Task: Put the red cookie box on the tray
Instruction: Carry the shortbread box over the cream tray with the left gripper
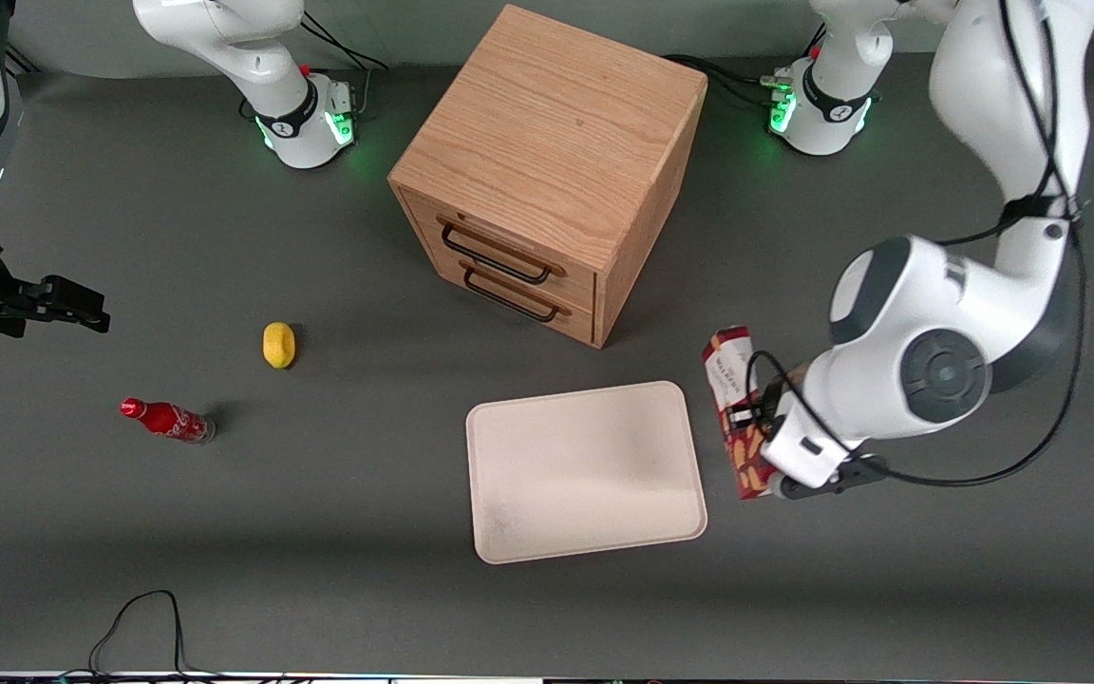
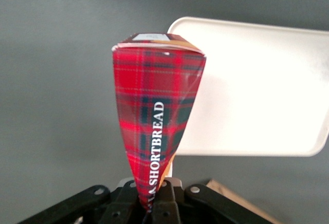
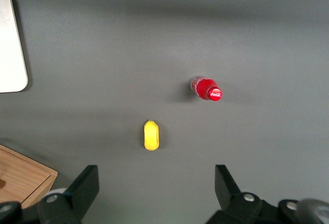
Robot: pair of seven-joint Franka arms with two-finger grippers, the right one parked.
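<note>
The red cookie box (image 1: 729,399) is a slim tartan carton with tan cookie pictures, and it is beside the tray's short edge at the working arm's end. My left gripper (image 1: 760,420) is shut on it partway along its length. In the left wrist view the box (image 2: 154,111) sticks out lengthwise from the gripper (image 2: 157,201), its lower part pinched narrow between the black fingers. The off-white tray (image 1: 585,470) lies flat near the front of the table with nothing on it. A corner of the tray (image 2: 257,90) shows past the box's free end.
A wooden drawer cabinet (image 1: 547,180) with two black handles stands farther from the front camera than the tray. A yellow lemon-like object (image 1: 278,344) and a small red soda bottle (image 1: 167,420) lie toward the parked arm's end. Black cable (image 1: 139,617) loops at the front edge.
</note>
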